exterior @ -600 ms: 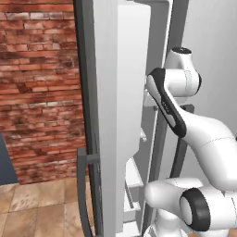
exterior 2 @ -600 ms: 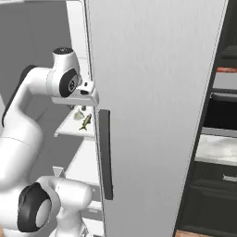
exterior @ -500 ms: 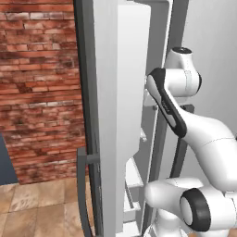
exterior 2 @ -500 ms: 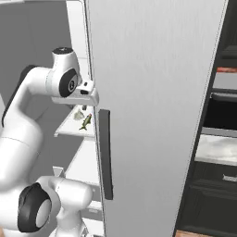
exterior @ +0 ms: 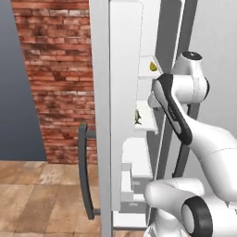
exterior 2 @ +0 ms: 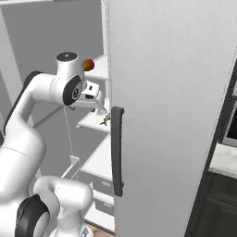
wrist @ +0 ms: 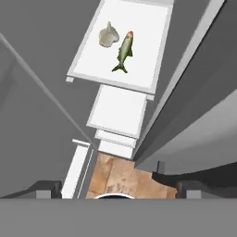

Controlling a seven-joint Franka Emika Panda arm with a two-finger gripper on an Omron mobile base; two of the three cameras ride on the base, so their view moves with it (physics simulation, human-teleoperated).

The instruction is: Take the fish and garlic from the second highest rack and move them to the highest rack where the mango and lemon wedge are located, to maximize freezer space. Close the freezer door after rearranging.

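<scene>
No text, label, brand, number or sign can be read anywhere: the freezer door [exterior 2: 171, 115], its handle [exterior 2: 117, 150] and the brick wall [exterior: 55, 78] are all unmarked.

A red brick wall [exterior: 55, 78] rises above the tile floor [exterior: 41, 194]. A flat grey wall panel [exterior: 18, 83] borders the brick wall on its left. The same tile floor [wrist: 121, 173] shows brown elsewhere.
</scene>
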